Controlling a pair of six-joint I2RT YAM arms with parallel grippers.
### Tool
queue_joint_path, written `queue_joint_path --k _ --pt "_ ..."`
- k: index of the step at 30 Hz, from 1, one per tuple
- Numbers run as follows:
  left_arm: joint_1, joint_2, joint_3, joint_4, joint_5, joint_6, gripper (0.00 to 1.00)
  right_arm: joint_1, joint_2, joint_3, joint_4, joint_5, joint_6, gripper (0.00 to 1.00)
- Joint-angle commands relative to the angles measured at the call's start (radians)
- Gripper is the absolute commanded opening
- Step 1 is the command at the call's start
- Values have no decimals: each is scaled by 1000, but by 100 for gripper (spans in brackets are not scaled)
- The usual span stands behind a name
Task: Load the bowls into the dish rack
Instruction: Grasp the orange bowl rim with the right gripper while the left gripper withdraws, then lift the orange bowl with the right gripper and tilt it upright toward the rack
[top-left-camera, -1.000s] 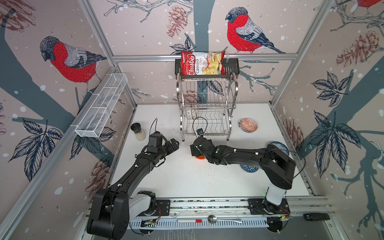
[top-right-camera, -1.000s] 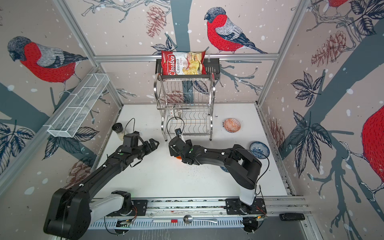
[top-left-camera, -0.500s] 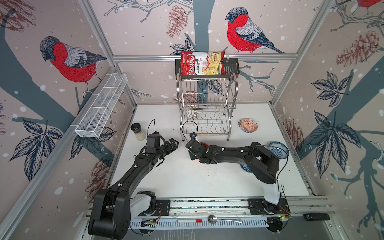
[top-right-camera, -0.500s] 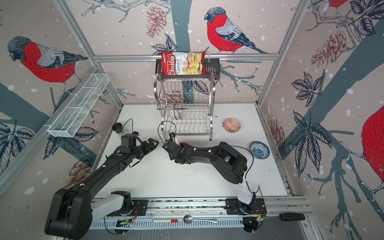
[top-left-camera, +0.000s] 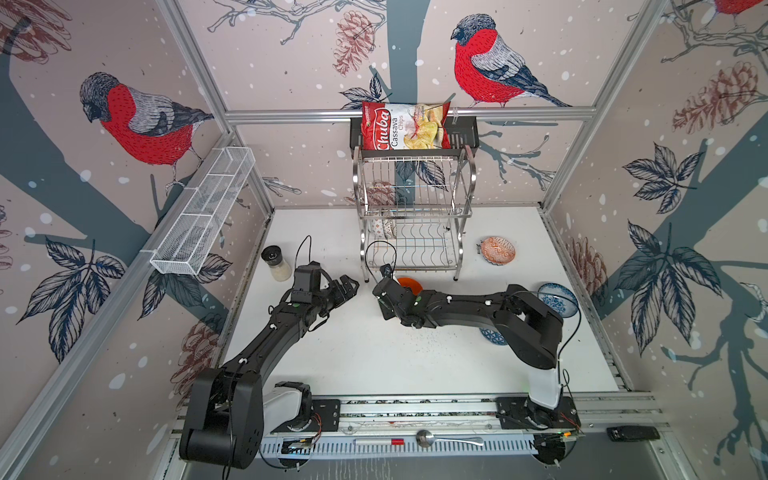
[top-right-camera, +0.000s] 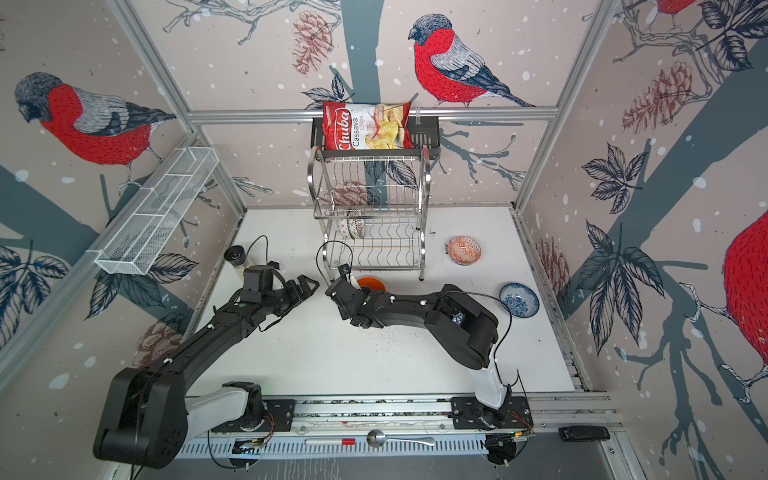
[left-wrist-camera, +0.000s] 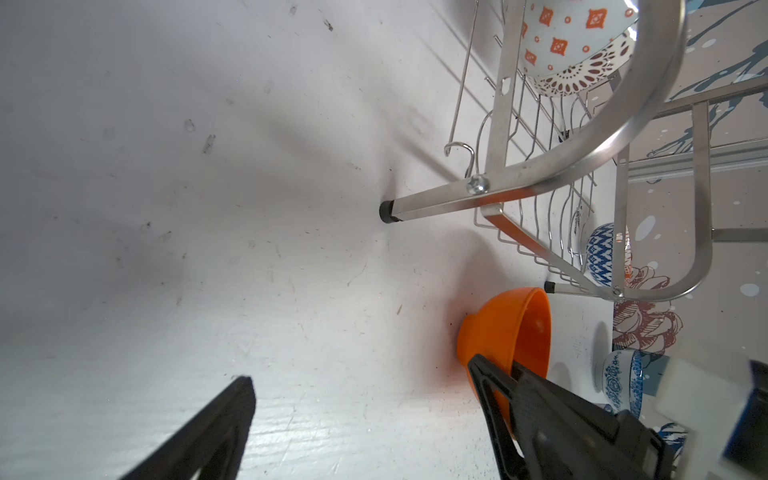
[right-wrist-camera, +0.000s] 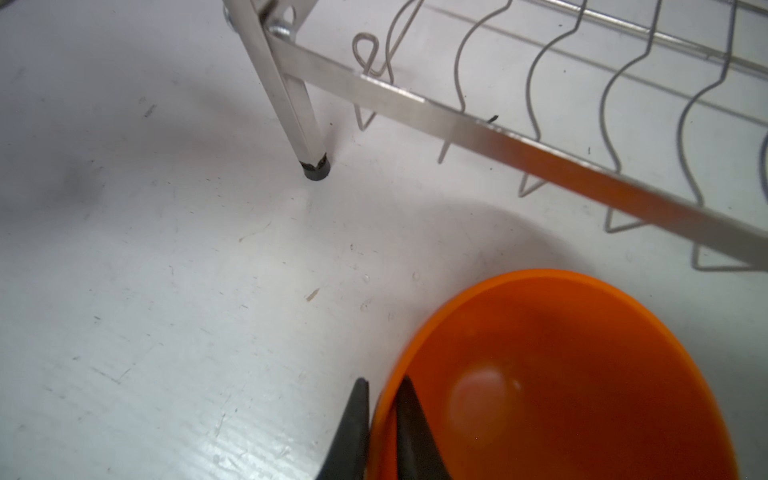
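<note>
Dish rack (top-left-camera: 417, 215) holds two patterned bowls (top-left-camera: 383, 227) — right hand (right-wrist-camera: 383, 380) pinches the rim of the orange bowl (right-wrist-camera: 561, 374); left hand (left-wrist-camera: 359, 370) spread wide, empty.

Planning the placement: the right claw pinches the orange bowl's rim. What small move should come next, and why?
Probably lift the orange bowl straight up a little. The right claw is shut on its rim, one finger inside, one outside. The bowl sits lower than the front rail of the dish rack, which it must clear before going in.
</note>
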Motion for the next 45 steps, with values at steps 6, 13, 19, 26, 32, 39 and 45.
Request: queue_joint_path --k 6,13,19,26,32,39,45 --pt "2 17 -2 37 42 -8 97 -21 -98 -61 92 -123 -25 9" --pt "2 0 13 36 47 -13 97 -68 -169 -104 123 -235 -48 5" --pt "1 -8 57 28 75 5 97 -139 -299 -210 259 -391 -69 5" --pt "-11 -16 118 28 102 60 97 -208 -402 -249 324 -477 -105 6" --pt "-90 2 187 72 105 115 97 -299 -434 -302 455 -566 -57 6" --pt "-120 116 358 -1 133 217 97 -364 -428 -382 670 -586 -12 3" --pt "-121 123 295 74 158 237 98 -396 -416 -446 811 -595 21 2"
